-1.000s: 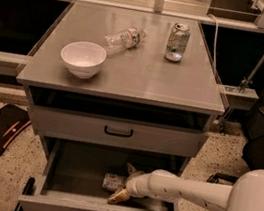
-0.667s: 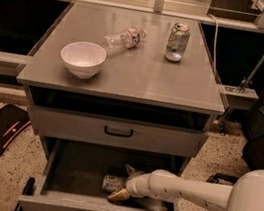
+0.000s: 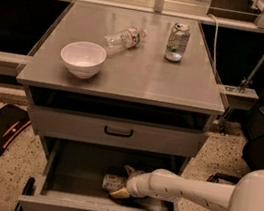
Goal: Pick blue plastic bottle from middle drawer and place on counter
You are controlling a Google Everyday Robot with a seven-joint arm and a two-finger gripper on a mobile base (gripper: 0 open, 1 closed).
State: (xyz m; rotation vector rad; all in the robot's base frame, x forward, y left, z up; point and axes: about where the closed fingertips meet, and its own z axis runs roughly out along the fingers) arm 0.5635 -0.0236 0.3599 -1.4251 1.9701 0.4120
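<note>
**Change from the earlier frames**
- The gripper (image 3: 121, 192) is closing but has not moved. It remains inside the drawer (image 3: 63, 208), at the same spot as one second ago.
- The bottle (image 3: 111, 181) also lies where it did before. Nothing on the counter (image 3: 142, 76) has shifted.

**Bottle**
- The bottle lies on its side on the drawer floor, touching the gripper's left side, with its pale label facing up.
- It is still in the drawer, not on the counter.

**Gripper**
- The gripper sits low in the drawer near the front wall, its tan tip pointing left toward the bottle.
- It is partly open and closing on the bottle.
- The white arm (image 3: 183, 189) extends to the right of the gripper and crosses the drawer's right side.

**Containers**
- The drawer is pulled out. It holds the bottle and the gripper.
- The small object just behind the gripper is its own far finger.
- Directly above the gripper is a closed drawer (image 3: 67, 125) with a dark loop handle. Above that is a dark open slot, and then the counter.

**Counter, well above the gripper**
- A white bowl (image 3: 83, 58) stands upright, up and to the left.
- A clear bottle (image 3: 124, 38) lies on its side behind the bowl.
- A can (image 3: 177, 42) stands upright, up and to the right, apart from the clear bottle.
</note>
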